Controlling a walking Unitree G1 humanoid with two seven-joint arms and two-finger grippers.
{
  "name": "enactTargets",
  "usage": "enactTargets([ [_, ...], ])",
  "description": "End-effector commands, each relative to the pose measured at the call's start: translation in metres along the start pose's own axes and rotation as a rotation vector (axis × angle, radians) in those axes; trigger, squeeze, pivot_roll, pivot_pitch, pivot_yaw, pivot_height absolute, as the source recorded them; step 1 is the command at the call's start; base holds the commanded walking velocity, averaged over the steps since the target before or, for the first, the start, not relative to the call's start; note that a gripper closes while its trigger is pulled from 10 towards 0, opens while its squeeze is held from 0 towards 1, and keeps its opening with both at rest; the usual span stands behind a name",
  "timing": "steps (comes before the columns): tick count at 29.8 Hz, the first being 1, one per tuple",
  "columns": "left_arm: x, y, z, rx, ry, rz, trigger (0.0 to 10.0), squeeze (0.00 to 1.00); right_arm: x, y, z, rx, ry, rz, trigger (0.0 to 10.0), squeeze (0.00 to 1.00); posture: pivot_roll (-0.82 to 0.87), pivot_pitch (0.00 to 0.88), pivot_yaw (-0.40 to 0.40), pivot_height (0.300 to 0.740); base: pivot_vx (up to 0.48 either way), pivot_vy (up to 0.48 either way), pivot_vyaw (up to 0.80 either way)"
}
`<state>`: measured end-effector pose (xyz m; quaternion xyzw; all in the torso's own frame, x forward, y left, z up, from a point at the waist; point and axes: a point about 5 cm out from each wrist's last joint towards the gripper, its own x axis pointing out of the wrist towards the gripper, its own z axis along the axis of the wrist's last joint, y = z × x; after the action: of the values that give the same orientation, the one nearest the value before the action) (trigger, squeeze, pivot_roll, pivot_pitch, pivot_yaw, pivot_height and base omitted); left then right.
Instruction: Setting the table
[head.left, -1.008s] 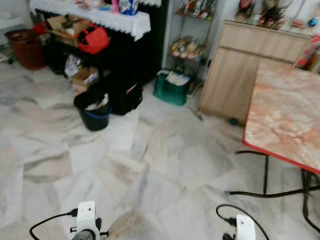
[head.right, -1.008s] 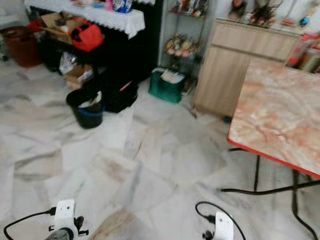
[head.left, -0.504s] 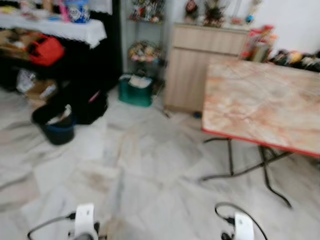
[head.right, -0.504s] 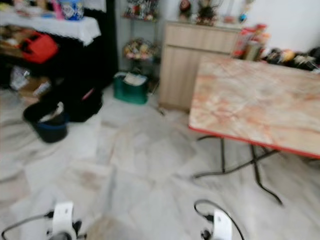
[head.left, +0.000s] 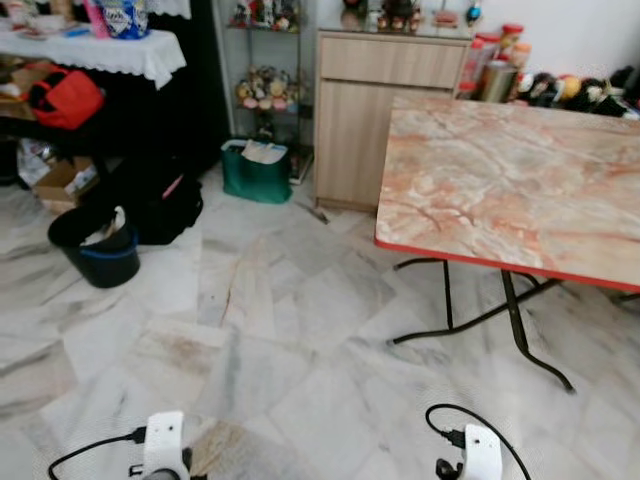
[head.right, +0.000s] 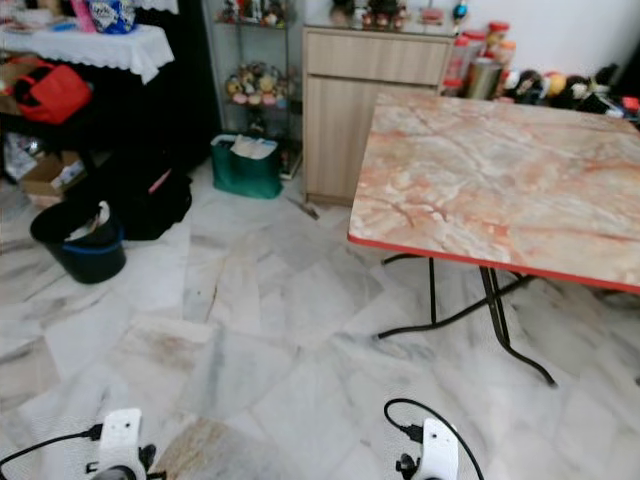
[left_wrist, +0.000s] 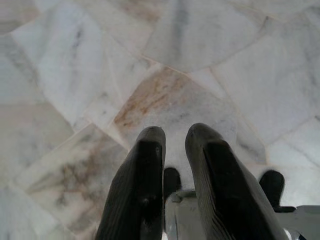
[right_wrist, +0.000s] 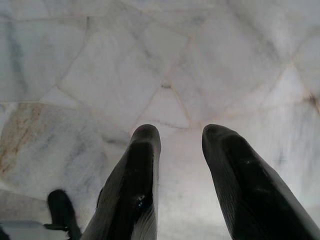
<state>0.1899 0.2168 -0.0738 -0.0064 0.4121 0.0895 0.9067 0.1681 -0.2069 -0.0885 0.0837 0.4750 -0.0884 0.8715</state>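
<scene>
Head view: table (head.left: 520, 180) ahead right, top bare. Left gripper (left_wrist: 174, 137) fingers narrowly apart, right gripper (right_wrist: 179, 137) wider apart; both empty, hanging over floor (head.left: 280, 330). Approach squarely, avoid table legs (head.left: 520, 335).

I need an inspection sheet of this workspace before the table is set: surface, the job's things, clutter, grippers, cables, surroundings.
Surface: marble-pattern folding table with red edge, top bare.
Job's things: no tableware seen.
Clutter: black bucket, green bag, black bag and cardboard box on the floor to the left.
Grippers: left gripper hangs over the marble floor, fingers slightly apart, empty; right gripper likewise, gap wider, empty.
Cables: black cable looped at the right wrist, another at the left wrist.
Surroundings: wooden cabinet behind the table, jars beside it, red bag under a lace-covered shelf.
</scene>
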Motion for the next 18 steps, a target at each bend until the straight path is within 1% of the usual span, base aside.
enactTargets([
  [1, -0.0003, -0.002, -0.0037, 0.013, 0.025, -0.006, 10.0, 0.0, 0.0, -0.0007, 0.0015, 0.014, -0.01, -0.005, 10.0, 0.0, 0.07, 0.0, -0.039, 0.728, 0.0, -0.3, 0.0],
  [11, -0.0007, -0.0014, -0.0058, 0.023, 0.038, -0.009, 10.0, 0.0, 0.0, 0.0001, 0.0013, 0.005, -0.015, -0.006, 10.0, 0.0, 0.07, 0.0, -0.033, 0.728, 0.0, -0.374, 0.0],
  [18, -0.001, -0.0027, -0.0071, 0.031, 0.041, -0.019, 10.0, 0.0, -0.0005, 0.0012, -0.0037, 0.02, -0.003, -0.005, 10.0, 0.0, 0.08, 0.0, -0.025, 0.728, 0.0, -0.367, 0.0],
])
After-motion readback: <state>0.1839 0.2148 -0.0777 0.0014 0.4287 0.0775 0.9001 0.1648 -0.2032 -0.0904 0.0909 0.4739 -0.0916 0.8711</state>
